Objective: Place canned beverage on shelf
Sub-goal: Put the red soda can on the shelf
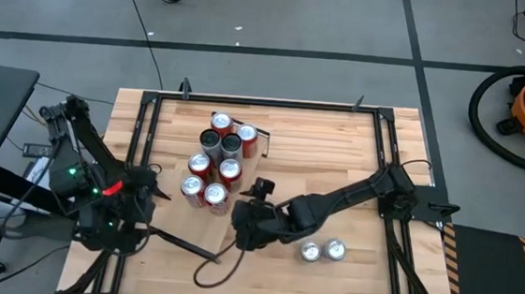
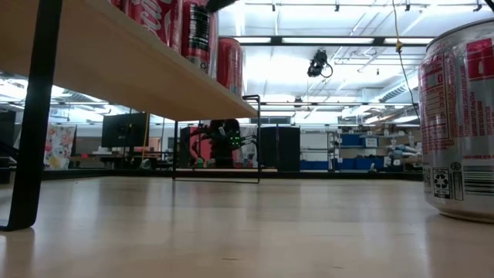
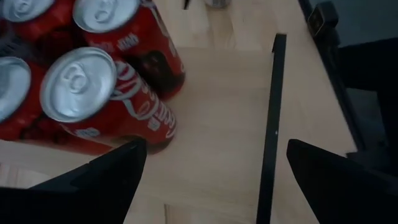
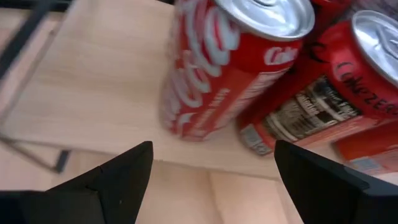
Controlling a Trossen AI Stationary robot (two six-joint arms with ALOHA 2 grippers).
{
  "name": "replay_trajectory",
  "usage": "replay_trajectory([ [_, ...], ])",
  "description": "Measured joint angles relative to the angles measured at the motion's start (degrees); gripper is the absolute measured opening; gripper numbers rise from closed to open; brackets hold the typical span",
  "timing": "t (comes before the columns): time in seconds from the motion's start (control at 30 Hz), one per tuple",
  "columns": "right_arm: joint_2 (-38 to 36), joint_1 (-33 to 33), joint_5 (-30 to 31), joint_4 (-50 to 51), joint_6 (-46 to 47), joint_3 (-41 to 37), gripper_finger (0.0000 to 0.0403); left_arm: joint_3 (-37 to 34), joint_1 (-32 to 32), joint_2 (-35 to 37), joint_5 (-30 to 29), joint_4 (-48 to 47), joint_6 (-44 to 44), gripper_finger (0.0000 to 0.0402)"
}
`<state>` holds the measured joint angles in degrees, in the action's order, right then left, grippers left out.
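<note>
The shelf (image 2: 139, 69), a pale wood plank on thin dark legs, stands on the table's left middle and carries several red and dark cans (image 1: 217, 157). Two more cans (image 1: 322, 251) stand upright on the tabletop near the front right; one shows large in the low view (image 2: 461, 123). My right gripper (image 1: 236, 222) is open and empty just near-right of the shelf's near end, facing the closest red can (image 4: 230, 68). My left gripper (image 1: 153, 191) is open and empty left of the shelf, facing its cans (image 3: 106, 93) and the dark end bar (image 3: 272, 124).
A black metal frame (image 1: 146, 138) runs around the wooden tabletop. A dark cable (image 1: 211, 270) hangs in a loop from my right gripper's wrist. Bare tabletop lies right of the shelf (image 1: 328, 152).
</note>
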<state>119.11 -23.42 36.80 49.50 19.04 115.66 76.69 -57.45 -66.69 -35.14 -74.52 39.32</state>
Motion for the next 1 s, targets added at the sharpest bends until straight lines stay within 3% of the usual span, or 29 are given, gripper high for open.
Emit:
replay_trajectory([
  [0.2,0.0,1.78,0.45,-0.9,0.18,-1.09,0.0346,-3.29,0.0,0.0,-0.13,0.56,0.39,0.04],
  [0.37,0.0,2.23,-4.14,-2.37,0.27,-1.09,0.0346,-4.09,0.0,-0.11,-0.14,0.75,2.19,0.04],
  [0.57,0.0,1.09,-4.98,-3.99,0.28,-1.09,0.0346,-4.09,-1.32,-0.11,-0.03,1.39,2.62,0.04],
  [0.67,0.0,0.62,-6.15,-5.66,0.29,-1.09,0.0346,-4.09,-1.93,-0.11,0.09,5.06,-0.88,0.04],
  [0.87,-0.09,-1.14,-1.85,-6.53,-4.39,2.95,0.0346,-4.09,-2.91,-0.11,-0.48,11.71,-9.11,0.04],
  [1.0,-0.07,-1.27,-0.72,-6.12,-6.99,5.18,0.0346,-4.09,-2.57,-0.11,-5.75,11.73,-12.24,0.04],
])
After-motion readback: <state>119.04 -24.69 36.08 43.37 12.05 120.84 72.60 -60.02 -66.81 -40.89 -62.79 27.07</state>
